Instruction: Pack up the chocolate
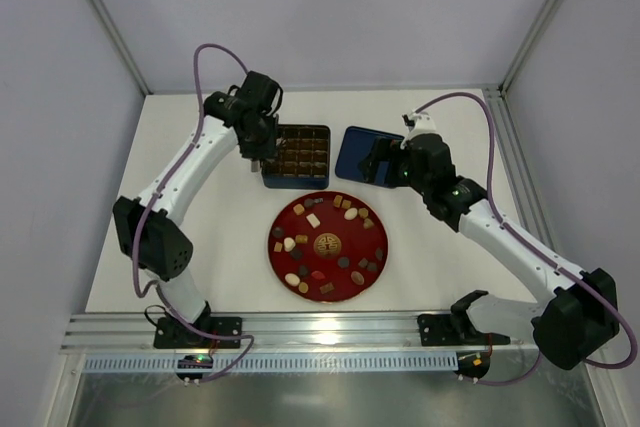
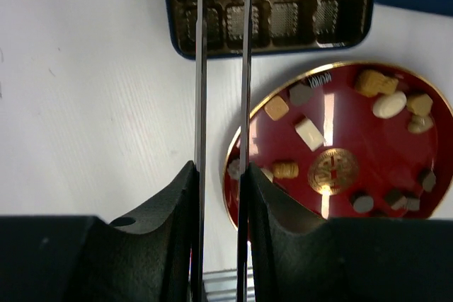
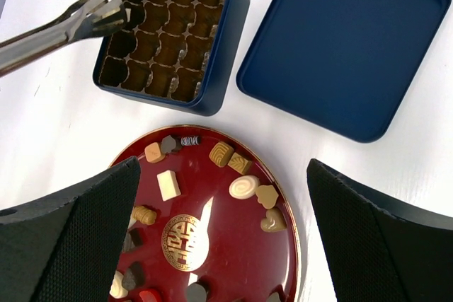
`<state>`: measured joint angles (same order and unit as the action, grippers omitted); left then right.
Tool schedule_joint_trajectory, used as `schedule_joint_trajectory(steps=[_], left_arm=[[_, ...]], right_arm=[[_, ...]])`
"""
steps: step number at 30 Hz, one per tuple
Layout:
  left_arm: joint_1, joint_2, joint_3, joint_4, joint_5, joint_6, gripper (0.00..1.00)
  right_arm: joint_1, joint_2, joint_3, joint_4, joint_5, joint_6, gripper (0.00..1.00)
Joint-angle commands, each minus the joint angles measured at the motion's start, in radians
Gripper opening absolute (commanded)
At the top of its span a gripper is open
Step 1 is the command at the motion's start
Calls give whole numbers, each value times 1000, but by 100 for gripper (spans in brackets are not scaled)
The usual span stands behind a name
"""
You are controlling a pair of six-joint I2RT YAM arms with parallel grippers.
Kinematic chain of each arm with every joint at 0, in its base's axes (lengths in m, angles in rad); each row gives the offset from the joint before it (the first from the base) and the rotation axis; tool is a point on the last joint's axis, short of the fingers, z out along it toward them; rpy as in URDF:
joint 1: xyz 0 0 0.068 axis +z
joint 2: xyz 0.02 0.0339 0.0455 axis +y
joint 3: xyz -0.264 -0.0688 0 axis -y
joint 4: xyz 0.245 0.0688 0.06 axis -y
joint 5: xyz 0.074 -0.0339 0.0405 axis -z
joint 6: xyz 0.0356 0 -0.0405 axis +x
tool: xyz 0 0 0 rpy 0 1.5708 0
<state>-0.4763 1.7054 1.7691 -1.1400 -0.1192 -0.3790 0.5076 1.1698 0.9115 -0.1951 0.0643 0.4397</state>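
- Top external view: you see the chocolate (image 1: 313, 219) as many little pieces lying on the round red plate (image 1: 276, 247). The blue box (image 1: 296, 184) sits just behind the plate. Its blue lid (image 1: 352, 152) lies beside it on the right. Your left gripper (image 1: 258, 152) hangs over the left side of the box. Your right gripper (image 1: 378, 162) hangs over the lid.
- Left wrist view: your left gripper's fingers (image 2: 177, 203) squeeze a pair of thin metal tongs (image 2: 201, 68). The two blades stand close together with a small gap between them. They reach over the white table (image 2: 85, 104) to the box. The plate with the pieces is on the right.
- Right wrist view: your right gripper's fingers are spread wide apart and hold nothing. Between them you see the plate with tan, cream and dark pieces on it. The tips of the tongs sit at the left edge of the box. You cannot tell if they pinch a piece.
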Motion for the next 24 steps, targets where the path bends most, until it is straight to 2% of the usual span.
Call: schedule_joint_trajectory(steps=[1, 6, 12, 24], left_arm=[[37, 68, 99, 74, -49, 52, 24], [73, 181, 202, 85, -60, 63, 22], [84, 244, 288, 59, -71, 77, 23], [84, 211, 234, 46, -80, 83, 24]], right_arm=[[0, 4, 47, 16, -12, -19, 100], [0, 2, 44, 13, -15, -19, 100], [0, -2, 43, 11, -11, -22, 100], [0, -2, 30, 17, -20, -13, 100]])
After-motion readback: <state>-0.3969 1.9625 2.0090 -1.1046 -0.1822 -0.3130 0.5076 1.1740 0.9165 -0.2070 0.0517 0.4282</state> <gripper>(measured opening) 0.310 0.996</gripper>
